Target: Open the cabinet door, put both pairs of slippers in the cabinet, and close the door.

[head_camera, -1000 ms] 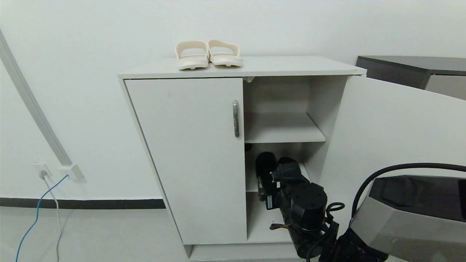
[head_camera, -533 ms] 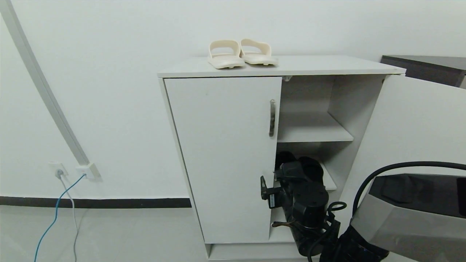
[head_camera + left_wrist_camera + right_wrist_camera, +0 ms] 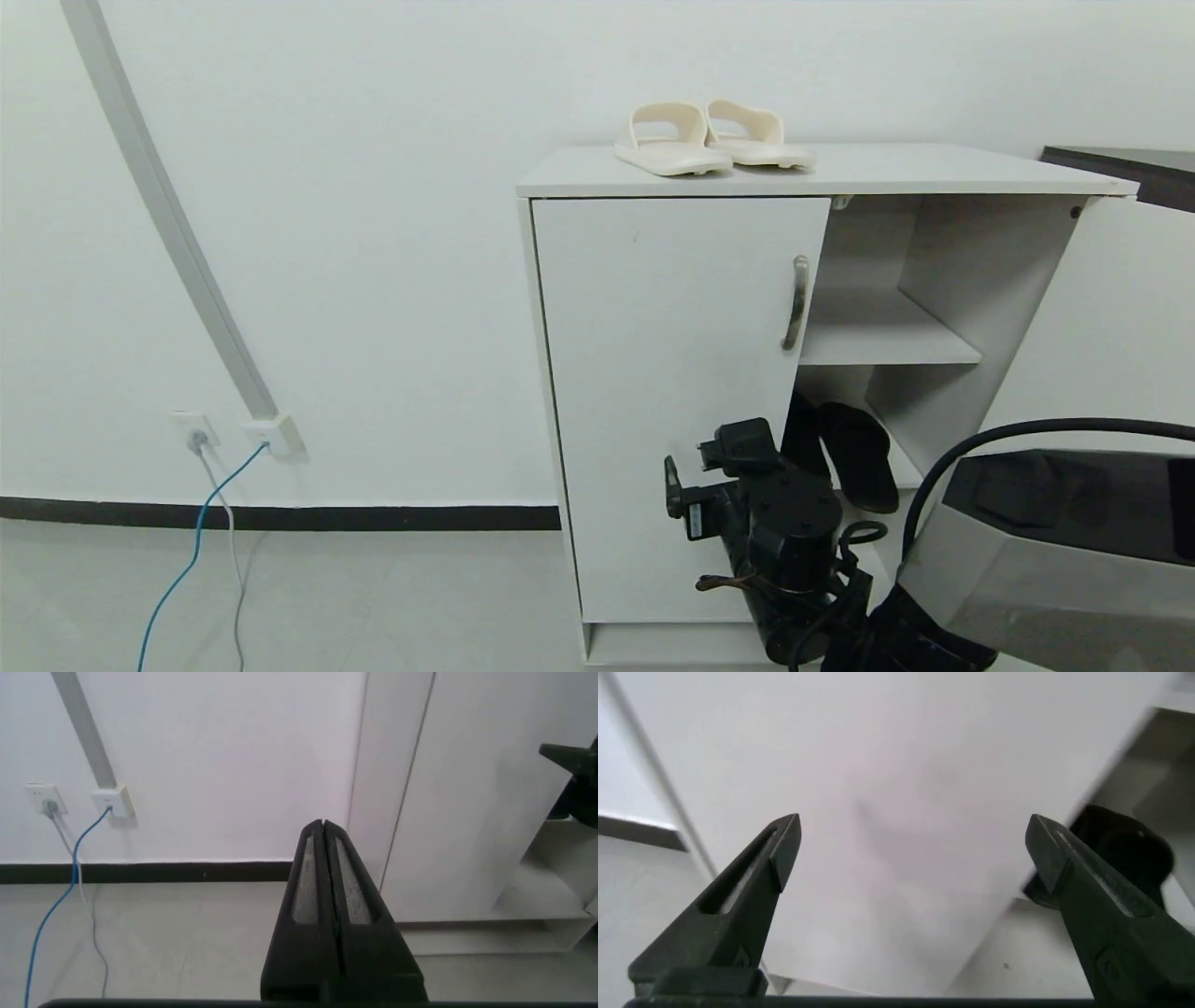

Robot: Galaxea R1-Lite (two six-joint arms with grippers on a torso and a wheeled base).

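The white cabinet (image 3: pixel 672 373) has its left door closed and its right door (image 3: pixel 1102 317) swung wide open. A beige pair of slippers (image 3: pixel 714 140) lies on the cabinet's top. A black pair of slippers (image 3: pixel 845 453) rests on the lower shelf inside and also appears as black slippers (image 3: pixel 1120 849) past the door's edge. My right gripper (image 3: pixel 709 467) hangs open and empty in front of the closed door's lower part, just outside the opening; the right gripper (image 3: pixel 915 831) faces that white door. My left gripper (image 3: pixel 322 835) is shut on nothing, low, to the left of the cabinet (image 3: pixel 467 812).
Wall sockets (image 3: pixel 196 434) with a blue and a grey cable sit low on the wall to the left, under a slanted grey conduit (image 3: pixel 159 205). A dark piece of furniture (image 3: pixel 1120 163) stands behind the open door. Bare floor lies left of the cabinet.
The head camera has swung left, so the cabinet now sits further right. My right gripper has drawn back out of the lower compartment, leaving the black slippers on the shelf.
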